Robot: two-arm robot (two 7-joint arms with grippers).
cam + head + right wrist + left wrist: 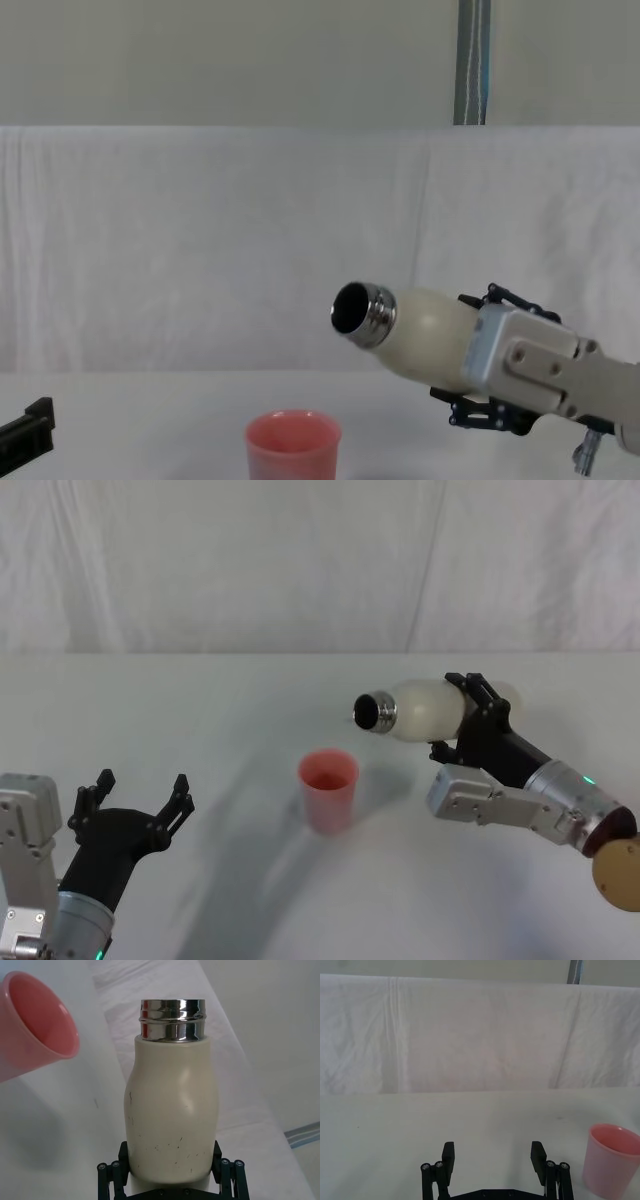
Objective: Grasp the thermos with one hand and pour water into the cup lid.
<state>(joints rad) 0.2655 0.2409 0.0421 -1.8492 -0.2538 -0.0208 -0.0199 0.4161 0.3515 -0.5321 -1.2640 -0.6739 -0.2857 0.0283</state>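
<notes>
The cream-white thermos (pixel 422 709) lies nearly on its side in the air, its steel neck (pixel 376 712) pointing left, above and right of the pink cup lid (pixel 328 788). My right gripper (pixel 470 708) is shut on its body. The chest view shows the thermos (pixel 420 335) tilted slightly mouth-up, higher than the cup lid (pixel 293 444). In the right wrist view the scuffed thermos (pixel 171 1112) sits between the jaws, with the cup lid (pixel 30 1025) off to one side. My left gripper (pixel 140 798) hangs open at the table's near left, with the cup lid (pixel 611 1159) beside it in its wrist view.
A white cloth hangs as a backdrop behind the bare table. A grey pole (pixel 472 62) rises beyond the backdrop.
</notes>
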